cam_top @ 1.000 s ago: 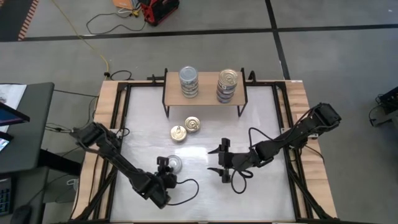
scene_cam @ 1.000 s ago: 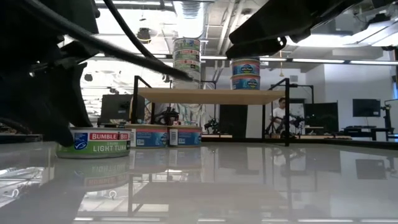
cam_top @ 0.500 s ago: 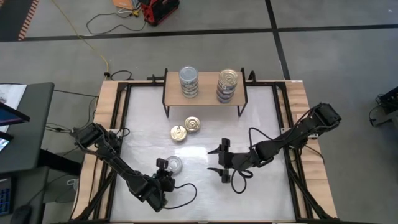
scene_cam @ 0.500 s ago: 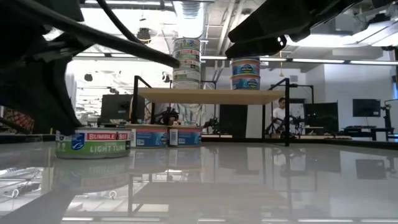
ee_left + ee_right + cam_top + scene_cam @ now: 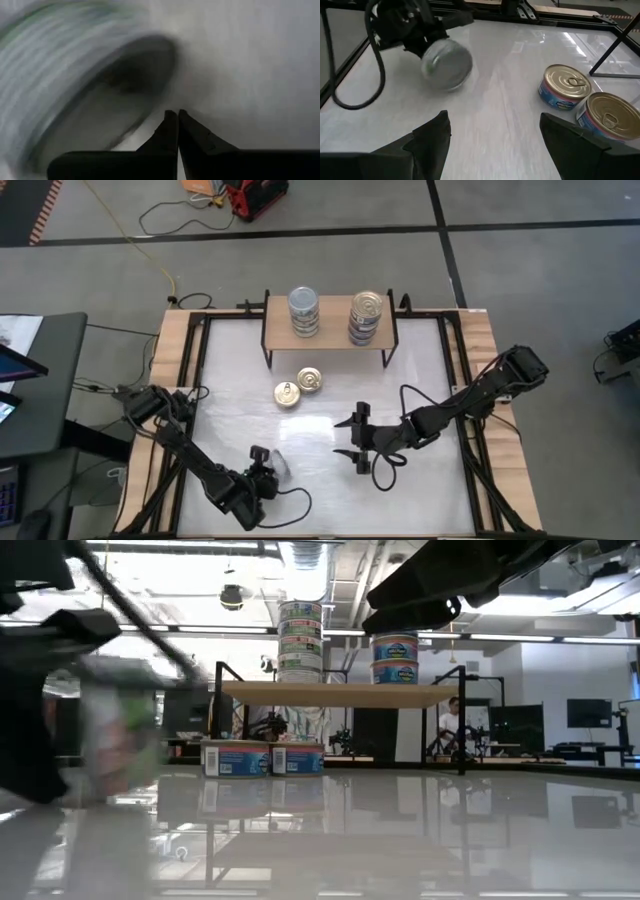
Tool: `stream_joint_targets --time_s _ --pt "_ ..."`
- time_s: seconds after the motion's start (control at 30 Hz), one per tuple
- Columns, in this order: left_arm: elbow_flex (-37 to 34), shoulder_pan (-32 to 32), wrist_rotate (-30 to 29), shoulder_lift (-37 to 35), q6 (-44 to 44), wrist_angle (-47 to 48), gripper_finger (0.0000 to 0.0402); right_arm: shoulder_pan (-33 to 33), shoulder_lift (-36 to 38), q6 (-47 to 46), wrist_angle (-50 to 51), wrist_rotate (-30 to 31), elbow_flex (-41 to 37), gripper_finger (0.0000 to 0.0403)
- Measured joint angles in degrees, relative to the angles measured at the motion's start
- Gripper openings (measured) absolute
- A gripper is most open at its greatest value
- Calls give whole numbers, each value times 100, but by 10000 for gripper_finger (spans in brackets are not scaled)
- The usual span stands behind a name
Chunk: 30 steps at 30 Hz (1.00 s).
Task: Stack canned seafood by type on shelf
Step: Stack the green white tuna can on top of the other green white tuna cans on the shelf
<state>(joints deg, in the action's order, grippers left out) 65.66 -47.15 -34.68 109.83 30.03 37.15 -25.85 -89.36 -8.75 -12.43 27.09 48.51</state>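
A silver-lidded tin stands tipped on its rim near the table's near-left part, blurred in the low view. My left gripper is shut, right beside the tin. My right gripper waits open over the table's middle, touching nothing. Two gold-lidded tins lie flat in front of the shelf. On the shelf stand a silver-lidded stack and a gold-lidded stack. My left gripper's shut fingers reach the silver-lidded tin at its lower rim, coming low from the table's near-left side. The tin is tipped up on its edge, one flat face turned toward the right arm. Blur hides the exact place of contact.
The shelf's black legs stand at the table's far side. A black frame and wooden rails edge the white table. The left arm's cable loops near the near edge. Bare tabletop lies between the grippers and to the right.
My left gripper has drawn back toward the table's near edge. The silver-lidded tin has gone with it, sliding nearward and tipping from flat on its base up onto its rim. The right arm has kept still.
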Motion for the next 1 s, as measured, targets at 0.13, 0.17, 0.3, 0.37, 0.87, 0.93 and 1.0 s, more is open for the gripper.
stream_joint_targets --time_s 0.13,0.17,0.3,0.37,0.87,0.93,1.0 --pt "20 -2 -41 1 203 110 0 0 0 -7 -26 0 0 329" --pt "63 -5 -44 4 198 128 0 0 0 -28 -26 0 0 329" --pt "187 12 -88 7 194 209 0 0 0 -49 -26 0 0 329" --pt "233 44 -135 5 346 231 0 5 0 -322 -23 0 0 329" --pt "1486 131 -139 -553 2583 2613 13 15 17 -940 103 80 28 329" --pt "1700 150 -68 -600 3014 3137 32 -33 17 -939 39 76 28 329" --pt "1976 138 51 -640 3391 3670 57 -83 17 -938 11 76 28 329"
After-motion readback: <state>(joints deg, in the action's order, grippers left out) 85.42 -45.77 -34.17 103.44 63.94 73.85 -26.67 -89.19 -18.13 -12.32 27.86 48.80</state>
